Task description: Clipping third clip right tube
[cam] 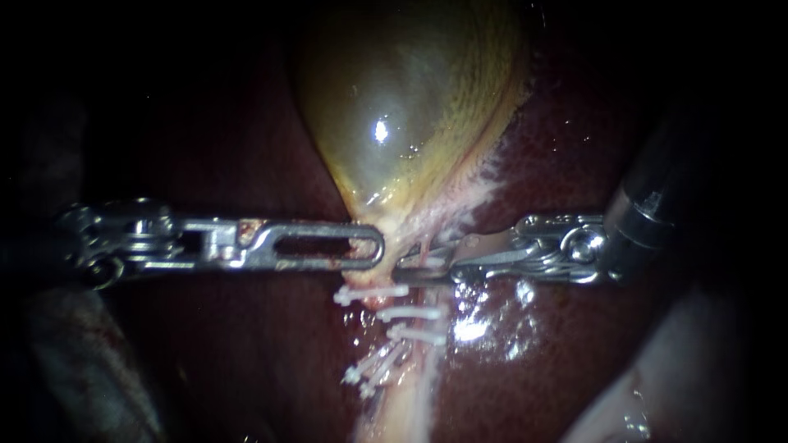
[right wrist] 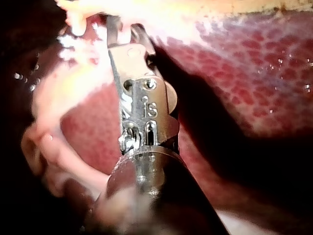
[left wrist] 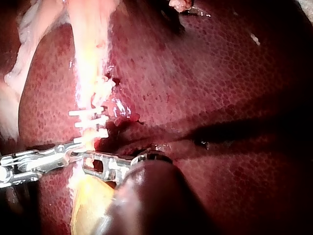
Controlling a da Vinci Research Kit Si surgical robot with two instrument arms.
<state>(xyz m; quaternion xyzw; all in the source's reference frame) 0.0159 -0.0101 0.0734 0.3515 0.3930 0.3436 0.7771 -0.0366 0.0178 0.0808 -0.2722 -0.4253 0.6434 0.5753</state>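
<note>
**Right instrument straddles the tube below the gallbladder**

The surface is the liver point(cam: 558, 328), dark red, wet and glossy, with shine beside the working spot. Beyond the lit tissue all is dark.

One gallbladder point(cam: 402, 107), yellow-green, lies on the liver and narrows to a neck at mid-scene. One pale tube point(cam: 402, 402) runs from that neck toward the liver's near edge.

At least four white clips point(cam: 369, 294) cross the tube, close together just below the neck. The exact count is unclear where they overlap.

There are two instruments. The left instrument point(cam: 373, 244) lies level with its tip against the gallbladder's neck. Whether it grips tissue, I cannot tell.

The right instrument point(cam: 410, 267) reaches the tube just above the clips. Its jaws stand narrowly apart, one on either side of the tube.
</note>
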